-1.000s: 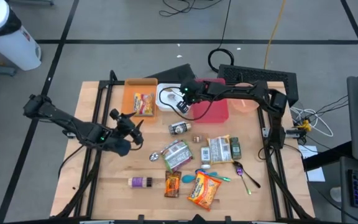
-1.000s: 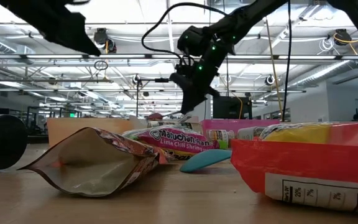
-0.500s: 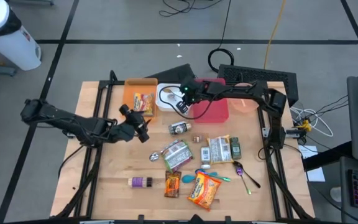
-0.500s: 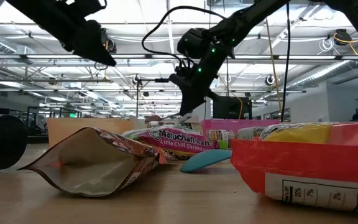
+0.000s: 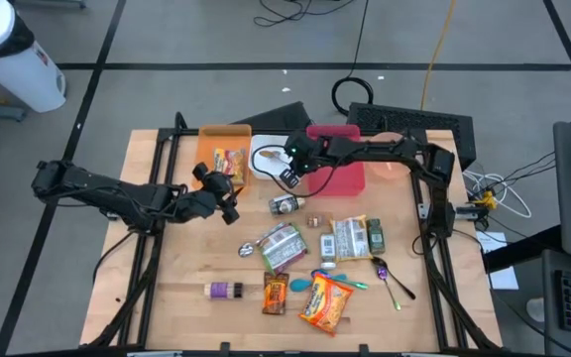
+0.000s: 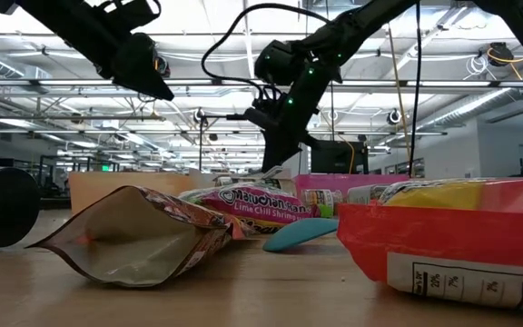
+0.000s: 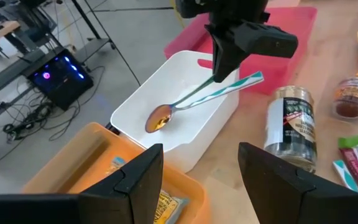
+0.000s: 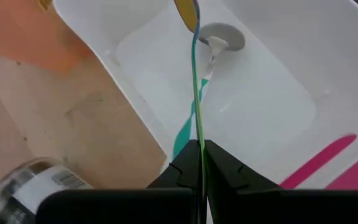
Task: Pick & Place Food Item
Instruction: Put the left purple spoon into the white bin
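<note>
- Step in hand, as I read it: the place phase. The right end effector (image 7: 229, 46) is pinched on the handle of a green-and-gold spoon (image 7: 197, 98), bowl end hanging over the white bin (image 5: 266, 159) at roughly 12 o'clock of the table (image 5: 167, 268).
- It's a spoon, not food as the task says; the food packs are down the table or in the orange bin (image 5: 221, 159).
- Spoon is tilted, bowl lower than handle; can't tell if the bowl touches the bin floor.
- Next move, my guess: dip a bit lower, open the fingers so the spoon drops inside, then lift clear without catching the bin wall.
- Left end effector (image 7: 197, 180) hovers at about 9 o'clock of the white bin, fingers half open, nothing between them.
- Risk: the handle overhangs the rim on the 5 o'clock side, so a release this far out may tip it out.
- Views: the left wrist view shows the whole spoon, its tilt and the jar (image 7: 291, 127) beside the bin; the high view only shows a blob there.
- Right wrist view gives the pinch on the handle edge-on and a second, teal-and-white utensil (image 8: 219, 40) lying in the bin, also seen in the left wrist view.
- Low view hides the bin behind the snack bags (image 6: 243, 204).
</note>
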Controlling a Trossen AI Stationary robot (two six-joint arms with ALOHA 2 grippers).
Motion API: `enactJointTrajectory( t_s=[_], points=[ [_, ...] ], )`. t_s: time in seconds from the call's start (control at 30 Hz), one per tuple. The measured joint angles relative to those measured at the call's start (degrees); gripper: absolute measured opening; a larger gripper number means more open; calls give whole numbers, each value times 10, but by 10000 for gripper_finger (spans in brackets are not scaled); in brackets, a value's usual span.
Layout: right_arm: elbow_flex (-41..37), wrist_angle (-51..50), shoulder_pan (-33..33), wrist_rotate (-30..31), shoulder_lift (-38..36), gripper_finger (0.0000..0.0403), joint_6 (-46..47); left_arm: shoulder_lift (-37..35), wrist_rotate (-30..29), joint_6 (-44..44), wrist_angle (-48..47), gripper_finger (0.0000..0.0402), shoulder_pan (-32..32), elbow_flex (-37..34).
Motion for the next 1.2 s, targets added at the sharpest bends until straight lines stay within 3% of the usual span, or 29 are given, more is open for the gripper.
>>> enactJointTrajectory(
  t_s=[0.47, 0.73, 1.2],
  points=[
    [0, -3, 14, -22, -2, 0, 20, 24, 3, 0, -1, 214, 3, -1],
    [0, -4, 15, -31, -4, 0, 21, 67, 1, 0, 5, 214, 40, -1],
    [0, -6, 15, -33, -4, 8, 19, 103, 70, 32, 64, 214, 73, -1]
  ],
)
